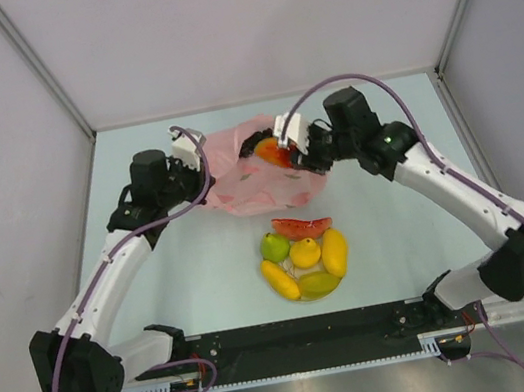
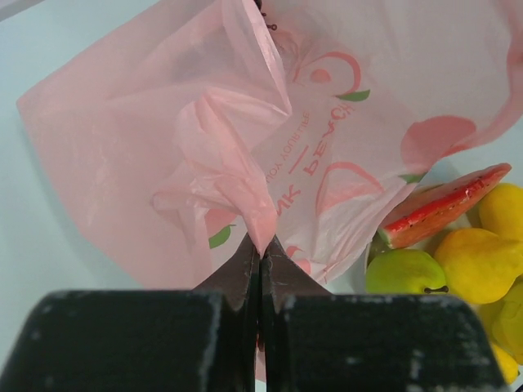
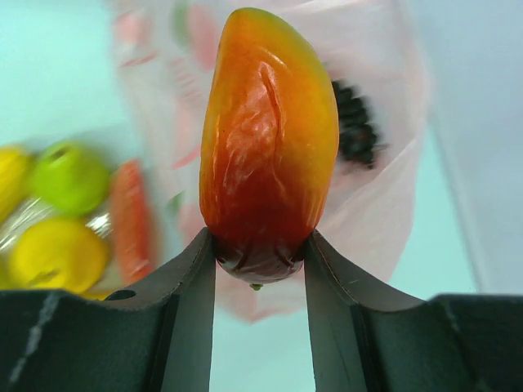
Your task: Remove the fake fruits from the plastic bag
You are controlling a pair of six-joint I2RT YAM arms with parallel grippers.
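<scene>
My right tool is gripping the red-orange mango only by its glossy narrow end over the pink bag, so I am fearing it squirting free and dropping back in. My left tool is clamping a thin bag fold that could slip. The bag is holding dark grapes, the plate the other fruits.

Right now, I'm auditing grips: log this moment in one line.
left gripper: shut on plastic bag | right gripper: shut on red-orange fruit, above bag | grape bunch: in bag
</scene>
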